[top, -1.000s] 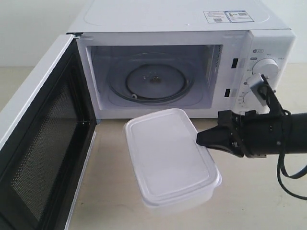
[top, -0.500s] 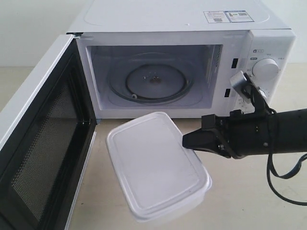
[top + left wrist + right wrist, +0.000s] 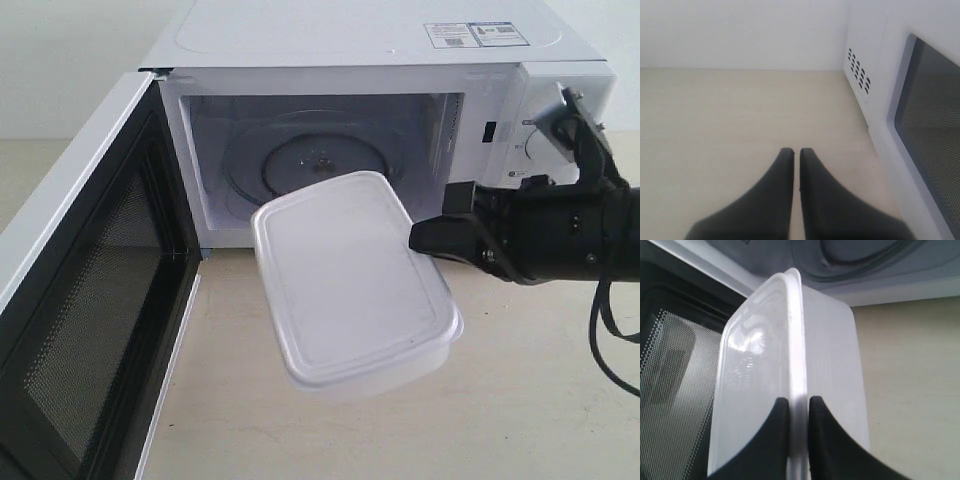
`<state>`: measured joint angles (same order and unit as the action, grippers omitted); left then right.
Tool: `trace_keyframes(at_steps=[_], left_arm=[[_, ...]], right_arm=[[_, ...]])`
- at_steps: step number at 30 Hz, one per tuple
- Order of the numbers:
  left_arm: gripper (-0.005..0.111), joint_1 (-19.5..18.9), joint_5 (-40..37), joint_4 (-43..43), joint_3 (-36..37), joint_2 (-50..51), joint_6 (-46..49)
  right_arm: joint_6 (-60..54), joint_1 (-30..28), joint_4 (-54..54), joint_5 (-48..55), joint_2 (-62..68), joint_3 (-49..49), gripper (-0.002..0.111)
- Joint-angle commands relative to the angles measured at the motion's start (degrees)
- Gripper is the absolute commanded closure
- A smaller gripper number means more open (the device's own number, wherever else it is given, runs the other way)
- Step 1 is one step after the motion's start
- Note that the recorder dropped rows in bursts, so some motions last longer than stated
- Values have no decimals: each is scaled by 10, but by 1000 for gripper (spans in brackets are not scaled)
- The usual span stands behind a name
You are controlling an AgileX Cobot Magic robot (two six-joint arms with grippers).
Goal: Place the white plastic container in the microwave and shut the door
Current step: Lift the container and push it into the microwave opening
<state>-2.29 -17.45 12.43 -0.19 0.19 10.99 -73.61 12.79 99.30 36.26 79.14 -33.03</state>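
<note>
Container (image 3: pixel 350 280) of milky, see-through white plastic, rectangular with rounded corners, hangs clear of the surface (image 3: pixel 520 400) in front of the microwave (image 3: pixel 350 40). Its flat white lid has a raised rim running all round. The box is tilted, its far short end higher and overlapping the lower lip of the oven opening in the exterior view, its near end lower. Whether that far end has passed the threshold cannot be told.

The right gripper (image 3: pixel 422 240) reaches in from the right edge of the surface, and its black jaws are clenched on the rim along the container's right long side. In the right wrist view the rim (image 3: pixel 796 330) runs as a bright white line straight between the two jaws of the right gripper (image 3: pixel 796 402), lid to one side, box wall to the other.

The microwave is a white box standing toward the far edge of the surface, with stickers (image 3: pixel 475 34) on top and a glass turntable (image 3: pixel 320 165) inside. The door (image 3: pixel 90 300) is swung wide open toward the left edge, black inner face and mesh window showing.

The left gripper (image 3: pixel 796 152) hangs over bare surface just beside the door's outer face, its jaws pressed nearly together and grasping nothing.
</note>
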Motion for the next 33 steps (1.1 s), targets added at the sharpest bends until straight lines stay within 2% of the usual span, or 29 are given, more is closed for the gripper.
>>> trace_keyframes(at_steps=[1, 9, 16, 21, 27, 31, 33], left_arm=[[102, 2, 7, 3, 2, -2, -3], [102, 2, 7, 3, 2, -2, -3], [102, 2, 7, 3, 2, -2, -3], [102, 2, 7, 3, 2, -2, -3], [102, 2, 7, 3, 2, -2, -3], [102, 2, 7, 3, 2, -2, -3], [102, 2, 7, 3, 2, -2, -3]], right_arm=[[50, 32, 6, -76, -55, -4, 108], [157, 137, 6, -227, -94, -4, 108], [272, 263, 6, -400, -94, -4, 108], [393, 336, -101, -486, -94, -4, 108], [452, 426, -159, -602, -93, 5, 108], [536, 457, -209, -643, -93, 35, 108], [631, 457, -277, -643, -93, 60, 108]])
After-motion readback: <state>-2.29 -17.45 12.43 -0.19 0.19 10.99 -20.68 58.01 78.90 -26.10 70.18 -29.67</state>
